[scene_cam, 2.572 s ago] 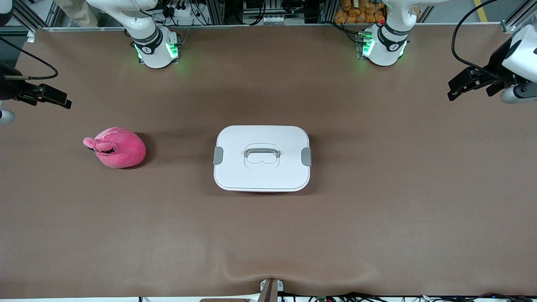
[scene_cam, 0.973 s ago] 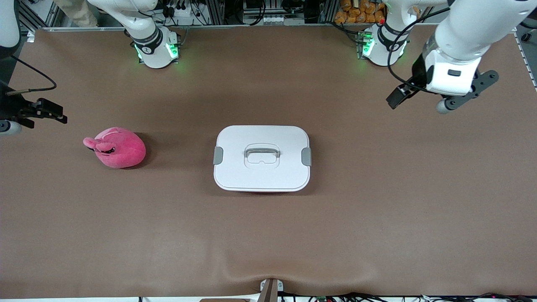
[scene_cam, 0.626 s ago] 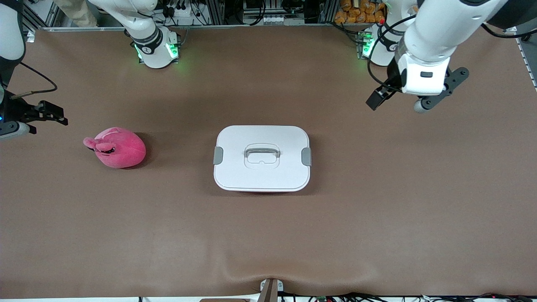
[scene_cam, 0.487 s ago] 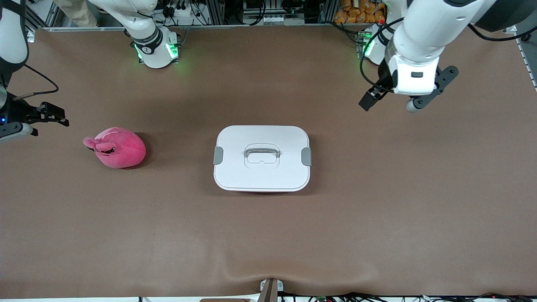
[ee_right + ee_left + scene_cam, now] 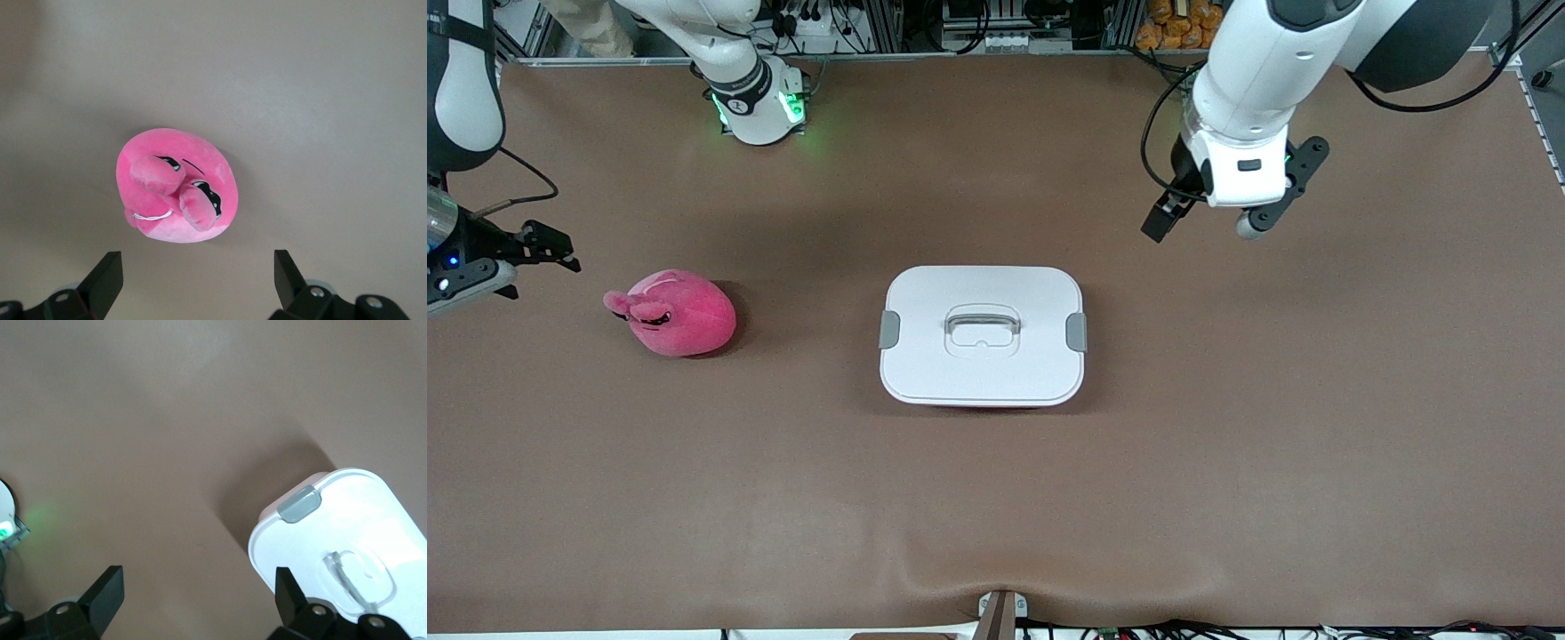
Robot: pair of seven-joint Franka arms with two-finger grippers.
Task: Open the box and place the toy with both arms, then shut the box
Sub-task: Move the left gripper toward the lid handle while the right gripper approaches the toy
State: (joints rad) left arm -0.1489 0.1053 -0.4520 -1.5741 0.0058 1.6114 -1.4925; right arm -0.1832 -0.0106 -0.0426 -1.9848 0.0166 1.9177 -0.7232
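The box (image 5: 983,364) sits shut at the middle of the table, white lid on, with a grey handle (image 5: 983,324) and two grey clips (image 5: 889,330). The pink plush toy (image 5: 678,313) lies on the table toward the right arm's end. My left gripper (image 5: 1238,194) hangs open and empty over bare table, between its base and the box; its wrist view shows the box (image 5: 347,527) and one clip (image 5: 300,503) past the gripper (image 5: 198,603). My right gripper (image 5: 559,252) is open and empty, beside the toy; in its wrist view the toy (image 5: 177,187) lies just ahead of the gripper (image 5: 197,287).
The two arm bases (image 5: 760,102) (image 5: 1232,98) stand with green lights along the edge farthest from the front camera. The brown table cover has a raised wrinkle (image 5: 1000,582) at the nearest edge, above a small mount (image 5: 1000,613). Cables and clutter lie past the table.
My left arm has swung in from the table's end toward the box, and its gripper now points down. My right gripper has shifted slightly toward the toy. Box and toy have not moved.
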